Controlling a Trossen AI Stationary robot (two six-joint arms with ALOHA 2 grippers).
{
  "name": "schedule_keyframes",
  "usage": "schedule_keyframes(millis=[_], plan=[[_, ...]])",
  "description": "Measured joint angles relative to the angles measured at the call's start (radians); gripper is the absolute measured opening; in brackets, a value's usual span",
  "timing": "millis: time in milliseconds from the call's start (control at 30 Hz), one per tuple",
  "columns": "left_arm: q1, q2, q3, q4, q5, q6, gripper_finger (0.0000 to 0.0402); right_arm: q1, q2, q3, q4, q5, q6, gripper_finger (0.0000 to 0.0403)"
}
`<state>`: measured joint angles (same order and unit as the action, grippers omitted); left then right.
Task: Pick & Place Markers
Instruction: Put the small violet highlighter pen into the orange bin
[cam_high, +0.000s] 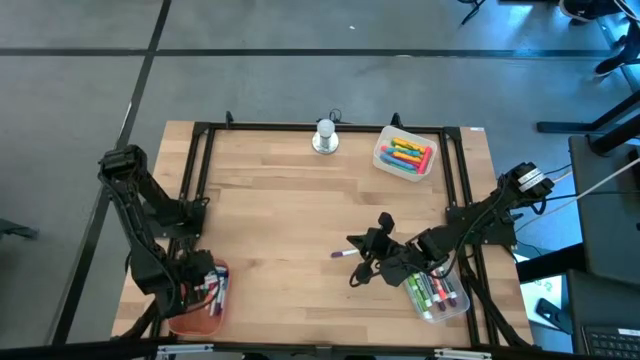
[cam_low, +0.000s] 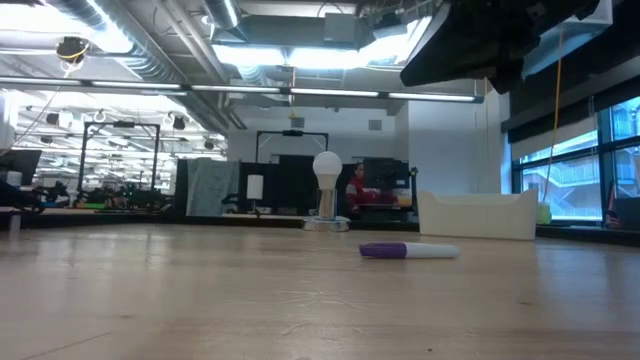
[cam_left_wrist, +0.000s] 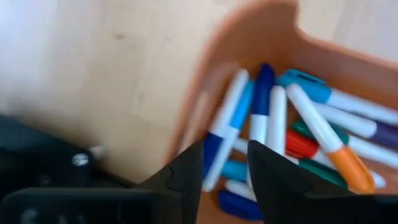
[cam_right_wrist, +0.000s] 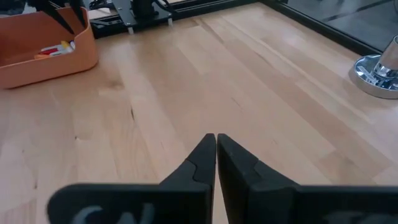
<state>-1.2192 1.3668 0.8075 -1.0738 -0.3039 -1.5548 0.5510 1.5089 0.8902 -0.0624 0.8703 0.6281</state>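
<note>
Where the table's near edge meets the left corner, the orange bin (cam_high: 196, 312) holds a heap of markers (cam_left_wrist: 273, 124), white barrels with blue, teal, red and orange caps lying crossed over one another; the left gripper (cam_left_wrist: 225, 163) hangs directly over this heap with its two fingers parted by a narrow gap and nothing between them. At the near right corner, a clear bin (cam_high: 440, 298) holds several markers with green, red and dark caps, laid side by side. Just beside that bin, toward the table's middle, the right gripper (cam_right_wrist: 216, 144) sits above bare wood, its fingers pressed together tip to tip and empty. A single marker (cam_low: 408, 250), purple cap and white barrel, lies flat on the table (cam_high: 280, 210) close to the right gripper, apart from every bin. At the far edge, a white light bulb on a round silver base stands upright near the middle, and to its right a white tray (cam_high: 381, 155) carries thicker markers in yellow, green, pink and orange. Beyond the table, a person (cam_low: 357, 187) shows in the room.
</note>
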Motion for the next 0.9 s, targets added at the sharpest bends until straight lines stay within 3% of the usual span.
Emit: schedule_keyframes(millis=[100,167,233,300,367,467,533,633,700,900], plan=[[0.027,0.0,0.057,-0.104,-0.052,-0.001,0.0127,0.0,0.0,0.0,0.001,0.0,0.0,0.0018],[0.044,0.0,0.108,-0.168,-0.186,0.018,0.0129,0.0,0.0,0.0,0.001,0.0,0.007,0.0018],[0.061,-0.001,0.15,-0.189,-0.4,0.051,0.0129,0.0,0.0,0.0,-0.003,0.001,0.017,0.0018],[0.082,-0.001,0.171,-0.148,-0.656,0.121,0.0128,0.0,0.0,0.0,-0.003,0.001,0.018,0.0018],[0.125,-0.001,0.169,-0.071,-0.846,0.205,0.0126,0.0,0.0,0.0,-0.003,0.001,0.018,0.0018],[0.233,0.001,0.13,0.079,-1.04,0.248,0.0119,0.0,0.0,0.0,-0.018,0.001,0.018,0.0018],[0.317,0.018,0.081,0.229,-1.094,0.32,0.0112,0.0,0.0,0.0,-0.051,0.001,0.015,0.0018],[0.466,0.06,0.006,0.5,-1.06,0.49,0.0102,0.0,0.0,0.0,-0.137,0.0,0.051,0.0018],[0.571,0.102,-0.031,0.721,-0.961,0.654,0.0099,0.0,0.0,0.0,-0.199,0.0,0.115,0.0018],[0.793,0.285,-0.068,1.424,-0.416,1.218,0.0103,0.0,-0.017,0.0,-0.318,0.0,0.213,0.0018]])
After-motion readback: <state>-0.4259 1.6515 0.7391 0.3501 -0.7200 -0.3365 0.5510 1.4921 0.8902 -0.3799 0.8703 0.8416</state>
